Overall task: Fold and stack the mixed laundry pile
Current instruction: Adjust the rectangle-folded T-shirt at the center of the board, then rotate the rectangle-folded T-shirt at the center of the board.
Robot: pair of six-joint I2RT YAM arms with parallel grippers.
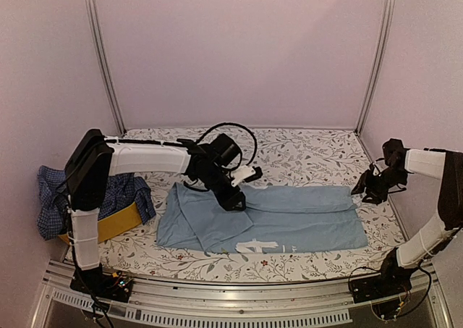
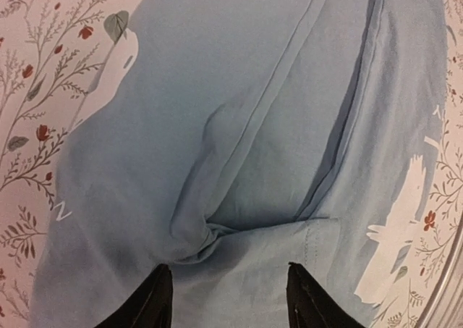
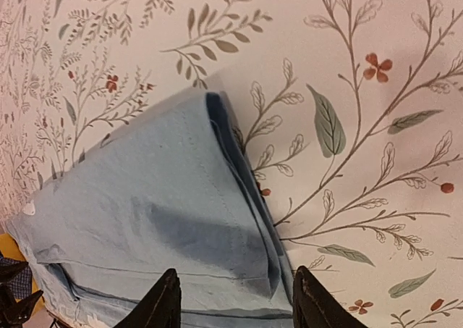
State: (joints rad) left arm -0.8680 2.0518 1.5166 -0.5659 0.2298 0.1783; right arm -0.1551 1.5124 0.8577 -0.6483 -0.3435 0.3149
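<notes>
- T-shirt (image 1: 289,219), light blue, lies folded lengthwise near the middle of the flowered tabletop (image 1: 304,150), with its white print (image 1: 257,245) at the near edge.
- Left end effector (image 2: 230,306) is over the shirt's far-left part, jaws partly apart and gripping nothing; a small pucker of cloth sits just ahead of them.
- Right end effector (image 3: 235,310) is above the shirt's right corner, jaws likewise apart and empty.
- Checked shirt (image 1: 54,198) and darker clothes (image 1: 130,194) drape over the yellow basket (image 1: 119,223) at the left.
</notes>
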